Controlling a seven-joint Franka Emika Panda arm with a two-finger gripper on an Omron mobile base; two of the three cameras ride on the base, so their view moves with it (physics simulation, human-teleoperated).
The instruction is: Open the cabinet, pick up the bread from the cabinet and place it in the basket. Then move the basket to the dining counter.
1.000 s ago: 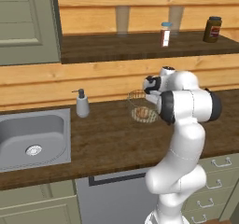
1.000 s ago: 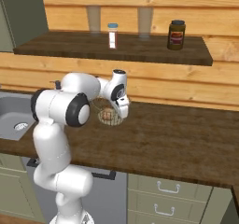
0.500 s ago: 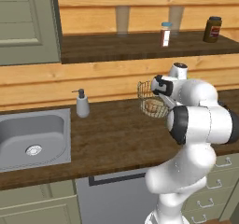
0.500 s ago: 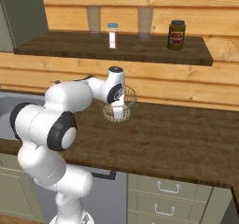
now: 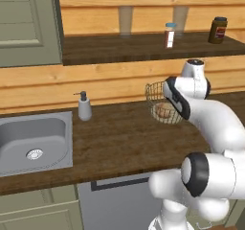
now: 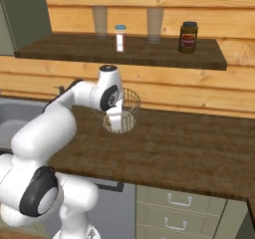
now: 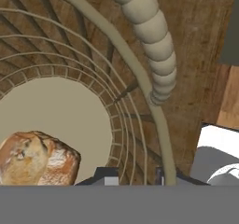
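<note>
The wire-mesh basket (image 5: 157,91) hangs tilted just above the dark worktop, in front of the wooden wall. Its rim (image 7: 116,36) curves across the hand view. The tan-brown bread (image 5: 163,111) lies on the basket's floor, bottom left in the hand view (image 7: 37,157). My gripper (image 7: 133,177) is shut on the basket, one fingertip inside the wall and one outside. In the right base view the hand (image 6: 115,119) reaches down into the basket (image 6: 131,99). The cabinet's grey-green door (image 5: 26,23) stands swung aside, leaving its dark wood shelf (image 5: 119,49) open. The dining counter is out of view.
A white red-labelled shaker (image 5: 169,35) and a dark jar (image 5: 218,30) stand on the cabinet shelf. A soap dispenser (image 5: 84,107) and a steel sink (image 5: 33,143) sit to the left. Grey-green drawers (image 6: 174,203) are below the worktop, which has free room to the right.
The arm has swung and straightened, carrying the basket with the bread slightly up and rightward in the left base view. The jaws have narrowed on the basket's wall.
</note>
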